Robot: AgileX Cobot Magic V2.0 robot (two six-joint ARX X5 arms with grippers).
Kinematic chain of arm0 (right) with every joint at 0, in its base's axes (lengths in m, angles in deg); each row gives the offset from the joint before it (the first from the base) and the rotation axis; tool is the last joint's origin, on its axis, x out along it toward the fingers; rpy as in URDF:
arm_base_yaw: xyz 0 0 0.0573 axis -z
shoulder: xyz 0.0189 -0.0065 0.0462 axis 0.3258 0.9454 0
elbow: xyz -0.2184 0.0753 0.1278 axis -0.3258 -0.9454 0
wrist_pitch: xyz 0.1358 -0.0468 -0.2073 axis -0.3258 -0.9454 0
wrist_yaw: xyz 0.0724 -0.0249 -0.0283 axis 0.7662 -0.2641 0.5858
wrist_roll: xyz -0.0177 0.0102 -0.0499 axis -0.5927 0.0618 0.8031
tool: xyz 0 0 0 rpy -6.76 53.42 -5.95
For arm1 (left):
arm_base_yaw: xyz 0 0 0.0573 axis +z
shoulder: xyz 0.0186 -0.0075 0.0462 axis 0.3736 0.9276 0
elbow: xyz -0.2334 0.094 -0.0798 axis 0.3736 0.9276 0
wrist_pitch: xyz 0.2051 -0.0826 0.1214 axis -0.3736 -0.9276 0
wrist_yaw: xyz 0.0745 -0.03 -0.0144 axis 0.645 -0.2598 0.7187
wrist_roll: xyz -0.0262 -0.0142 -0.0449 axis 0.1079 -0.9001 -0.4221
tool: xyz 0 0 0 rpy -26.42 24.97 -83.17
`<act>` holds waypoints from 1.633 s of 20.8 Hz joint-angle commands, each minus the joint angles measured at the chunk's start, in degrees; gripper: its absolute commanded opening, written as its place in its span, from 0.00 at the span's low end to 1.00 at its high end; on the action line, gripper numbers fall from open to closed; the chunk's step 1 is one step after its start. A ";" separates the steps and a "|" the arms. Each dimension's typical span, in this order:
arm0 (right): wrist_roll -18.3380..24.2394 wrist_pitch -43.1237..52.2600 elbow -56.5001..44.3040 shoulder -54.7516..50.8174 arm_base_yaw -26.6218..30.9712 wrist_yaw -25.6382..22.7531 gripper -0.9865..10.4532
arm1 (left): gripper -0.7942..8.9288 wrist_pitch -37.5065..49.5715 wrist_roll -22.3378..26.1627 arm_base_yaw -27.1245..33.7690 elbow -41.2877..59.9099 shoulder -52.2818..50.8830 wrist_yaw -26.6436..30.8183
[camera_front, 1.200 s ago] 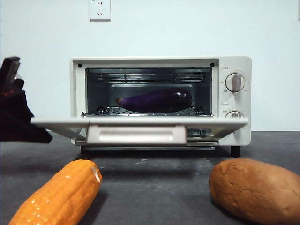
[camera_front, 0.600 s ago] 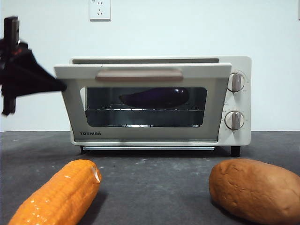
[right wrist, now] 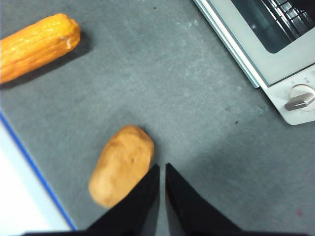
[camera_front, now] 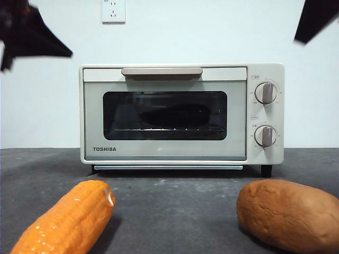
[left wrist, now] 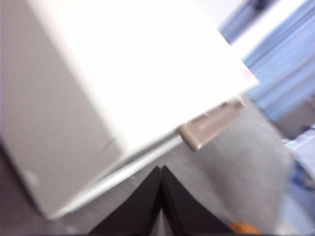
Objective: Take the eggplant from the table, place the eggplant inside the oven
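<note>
The eggplant lies on the rack inside the oven, a dim dark shape behind the closed glass door. The beige handle runs along the door's top edge. My left gripper hangs up at the oven's upper left corner, apart from it, shut and holding nothing. The blurred left wrist view shows that gripper above the oven's top and the handle. My right gripper is shut and empty, high over the table; its tip shows at the top right.
An orange corn cob lies at the front left and a brown potato-like lump at the front right. The right wrist view shows the corn cob, the lump, the oven's front and the table's blue edge.
The oven door has swung up from flat open to fully closed. My left gripper rose with it from beside the door to above the oven's left corner. A black tip has appeared at the top right.
</note>
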State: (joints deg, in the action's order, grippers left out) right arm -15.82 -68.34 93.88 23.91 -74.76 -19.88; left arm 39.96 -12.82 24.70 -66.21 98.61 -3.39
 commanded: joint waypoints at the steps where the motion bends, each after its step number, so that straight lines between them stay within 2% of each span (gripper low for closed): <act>1: -3.21 6.08 -2.54 -0.57 1.66 -0.28 0.09 | 0.09 -0.57 -0.42 -0.20 -1.36 -5.14 7.76; 3: -4.35 10.58 -5.33 -1.46 4.22 -0.31 0.09 | 0.09 -2.14 -0.02 -0.90 -1.14 -9.33 13.64; 6: -6.75 17.66 -11.10 -4.94 11.13 -0.28 0.09 | 0.09 -4.07 1.01 -2.43 1.57 -17.88 22.86; 11: -9.81 31.76 -22.58 -15.43 24.11 0.17 0.09 | 0.09 -2.12 0.92 -5.53 15.82 -33.35 33.53; 14: -10.03 40.89 -29.11 -21.55 27.56 0.09 0.09 | 0.09 0.20 -0.44 -7.48 25.27 -41.31 38.18; 16: -10.03 44.28 -32.24 -24.41 28.20 -1.36 0.09 | 0.09 0.79 -3.19 -8.59 30.08 -45.57 38.88; 18: -10.03 44.46 -32.46 -25.46 28.17 -3.15 0.09 | 0.09 -2.95 -7.69 -9.25 31.21 -47.34 38.58; 19: -10.03 44.46 -32.46 -25.70 28.17 -3.13 0.09 | 0.09 -3.69 -8.11 -9.22 31.21 -47.41 38.51; 34: -10.03 44.41 -32.46 -26.47 28.20 -3.13 0.09 | 0.09 -2.23 -8.07 -9.53 31.21 -48.02 38.69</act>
State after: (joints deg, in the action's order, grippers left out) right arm -25.15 -24.51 61.16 -2.71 -46.33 -22.81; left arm 37.30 -20.80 15.35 -34.43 50.89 35.23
